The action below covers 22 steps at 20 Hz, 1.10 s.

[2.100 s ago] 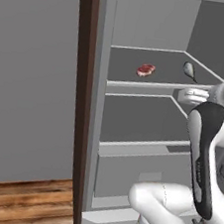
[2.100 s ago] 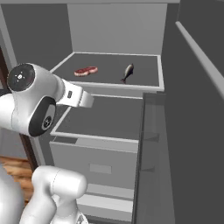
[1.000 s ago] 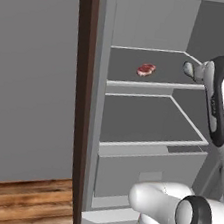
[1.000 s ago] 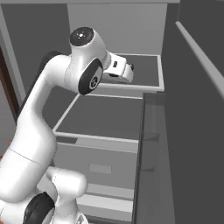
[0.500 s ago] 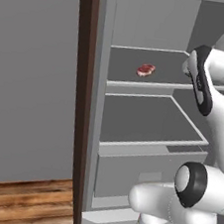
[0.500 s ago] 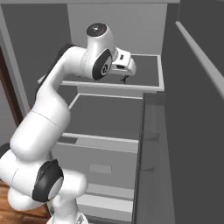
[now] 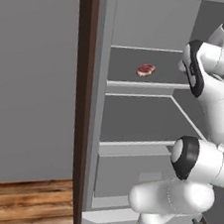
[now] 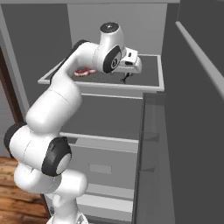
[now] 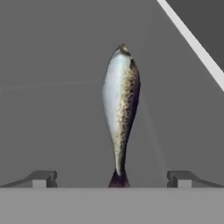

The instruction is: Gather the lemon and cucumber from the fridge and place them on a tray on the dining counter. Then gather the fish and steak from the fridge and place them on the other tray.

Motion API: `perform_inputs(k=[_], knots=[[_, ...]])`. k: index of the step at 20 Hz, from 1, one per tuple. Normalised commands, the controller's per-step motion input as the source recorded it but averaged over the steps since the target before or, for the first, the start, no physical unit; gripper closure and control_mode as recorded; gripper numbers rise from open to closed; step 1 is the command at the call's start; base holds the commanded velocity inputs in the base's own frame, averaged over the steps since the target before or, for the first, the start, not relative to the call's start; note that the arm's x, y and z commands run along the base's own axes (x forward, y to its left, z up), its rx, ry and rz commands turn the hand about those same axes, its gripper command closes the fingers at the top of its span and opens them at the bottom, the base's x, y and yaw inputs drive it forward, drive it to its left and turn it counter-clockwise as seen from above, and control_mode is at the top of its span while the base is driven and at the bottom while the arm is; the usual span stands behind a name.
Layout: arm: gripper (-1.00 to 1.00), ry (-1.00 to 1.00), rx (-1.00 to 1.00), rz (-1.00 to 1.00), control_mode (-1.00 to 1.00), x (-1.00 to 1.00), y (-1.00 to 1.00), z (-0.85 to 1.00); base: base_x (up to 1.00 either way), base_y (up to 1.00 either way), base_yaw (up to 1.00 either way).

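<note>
Two items: one fish [image 9: 120, 109] and one steak [image 7: 145, 70], both on the upper shelf [image 8: 151, 74] of the open fridge [image 7: 97, 107].
Count, others: no lemon, cucumber, tray or desk in these frames, so I can't say where they stand.
Fish: lies flat on the dark shelf, long axis running straight away from the hand camera, tail nearest the pincer [image 9: 111, 178], head far. Nothing touching it.
Steak: same shelf, well apart from the fish, toward the left wall; also seen past the arm in the right base view [image 8: 85, 72].
Pincer: spread wide, empty, one fingertip [image 9: 41, 178] either side of the tail, apart from it. In the right base view it hangs just above the shelf [image 8: 126, 78].
Step in hand: my read is the approach for the fish grasp.
How to do it well: tail is narrow and likely to slip, so push forward to the thick mid-body before closing. Keep the jaws square across the body width. Descend until the tips just clear the shelf, then close and lift straight up.
Risk: shelf edge and fridge wall sit close to the wrist; retract along the entry line.
</note>
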Motion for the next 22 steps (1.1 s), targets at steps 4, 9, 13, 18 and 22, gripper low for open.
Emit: perform_inputs(k=[4,9,13,18,22], knots=[[-1.0,0.05,0.0,0.0,-1.0,0.55,-0.22,-0.04,0.0,0.0,0.0],[-1.0,0.02,0.0,0.0,-1.0,0.57,-0.17,-0.11,0.0,0.0,0.0],[-1.0,0.0,0.0,0.0,-1.0,0.47,-0.04,-0.23,0.0,0.0,0.0],[-1.0,0.0,0.0,0.0,-1.0,0.24,0.0,-0.42,0.0,0.0,0.0],[-1.0,0.0,0.0,0.0,-1.0,0.02,0.05,-0.56,0.0,0.0,0.0]])
